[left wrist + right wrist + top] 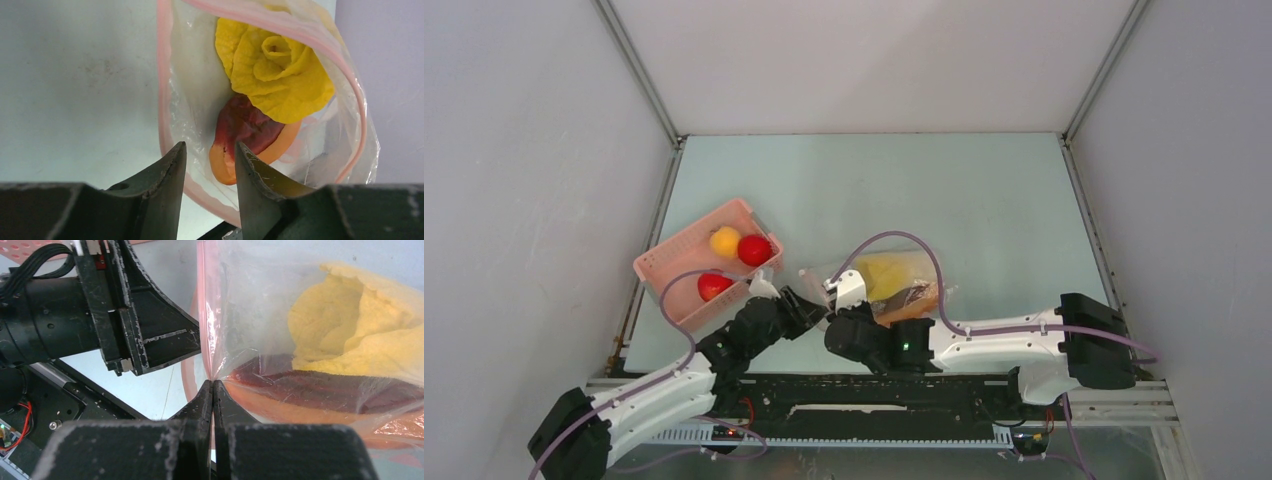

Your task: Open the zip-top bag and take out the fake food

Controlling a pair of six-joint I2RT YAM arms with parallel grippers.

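Observation:
The zip-top bag lies mid-table with its pink-edged mouth gaping toward the left arm. Inside are a large crumpled yellow piece of fake food and a dark red and orange piece. My left gripper is open at the mouth. One finger is outside the bag, the other is in front of the orange piece, and the lower zip rim runs between them. My right gripper is shut on the clear film near the mouth, just beside the red-orange piece.
A pink slatted basket stands left of the bag and holds an orange-yellow fruit and two red fruits. Grey walls close in the table on three sides. The left gripper's body is close to the right gripper.

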